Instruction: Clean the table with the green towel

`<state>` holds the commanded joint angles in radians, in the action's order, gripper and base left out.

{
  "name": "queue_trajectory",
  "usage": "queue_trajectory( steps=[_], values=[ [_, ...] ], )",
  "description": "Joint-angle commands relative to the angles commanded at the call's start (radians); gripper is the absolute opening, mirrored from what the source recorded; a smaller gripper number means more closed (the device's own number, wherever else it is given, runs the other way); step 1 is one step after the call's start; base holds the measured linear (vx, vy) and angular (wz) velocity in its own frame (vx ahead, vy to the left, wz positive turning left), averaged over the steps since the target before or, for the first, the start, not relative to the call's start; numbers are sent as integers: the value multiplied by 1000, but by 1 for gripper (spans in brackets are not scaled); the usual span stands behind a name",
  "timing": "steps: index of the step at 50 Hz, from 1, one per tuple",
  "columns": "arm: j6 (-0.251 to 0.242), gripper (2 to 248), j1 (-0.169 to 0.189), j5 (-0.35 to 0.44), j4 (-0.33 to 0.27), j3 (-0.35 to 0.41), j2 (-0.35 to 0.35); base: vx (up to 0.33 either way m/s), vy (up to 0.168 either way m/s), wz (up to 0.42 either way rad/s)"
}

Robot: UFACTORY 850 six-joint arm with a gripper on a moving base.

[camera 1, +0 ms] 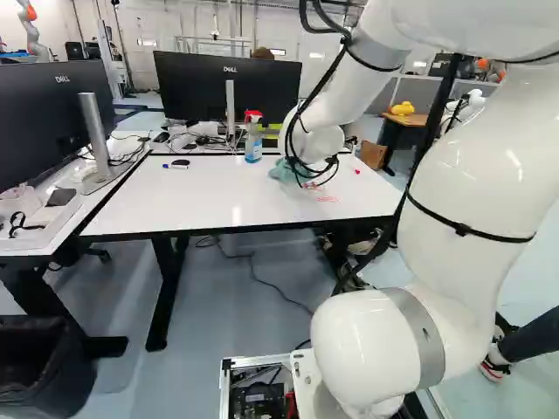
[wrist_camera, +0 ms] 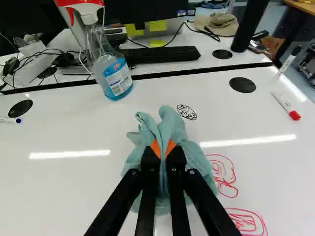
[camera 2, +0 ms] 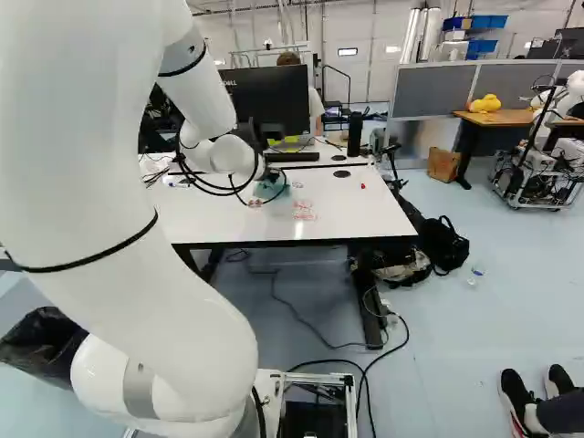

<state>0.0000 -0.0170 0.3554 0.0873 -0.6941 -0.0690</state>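
While I reach low over the smooth white desk (wrist_camera: pixel 64 191), the run starts at my left with a slim marker with a blue end (wrist_camera: pixel 18 120), lying just beside a flat black disc (wrist_camera: pixel 20 108). Next up, ahead of me and off to the left, it's the spray bottle (wrist_camera: pixel 117 81), upright, clear rounded plastic, blue liquid at its base, red-and-white head on top. Past the desk's dark edge sits a flat black keyboard (wrist_camera: pixel 160 55).

And now the centre: the green towel (wrist_camera: pixel 172 127), right in my jaws! They're closed down on it, orange pads (wrist_camera: pixel 155 147) pressing the cloth from both sides. Soft, matte folds stand up in two rumpled peaks just ahead of my tips, and the rest bunches under me and out to either side, against the glossy desktop.

Just beyond those folds, a small rounded black doodle (wrist_camera: pixel 187 112). Over to my right, looping red scribbles (wrist_camera: pixel 224 178), the nearest lines running right by the cloth. Well apart from it, on my far right, a slim white marker with a red end (wrist_camera: pixel 284 104) lies flat.
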Motion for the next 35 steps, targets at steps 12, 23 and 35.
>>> queue_trajectory(
  steps=[12, 23, 35],
  values=[
    [0, 29, 39, 0, 0, 28, 27, 0, 0, 0],
    [0, 29, 76, 0, 0, 51, 49, 0, 0, 0],
    [0, 29, 119, 0, 0, 75, 72, 0, 0, 0]
  ],
)
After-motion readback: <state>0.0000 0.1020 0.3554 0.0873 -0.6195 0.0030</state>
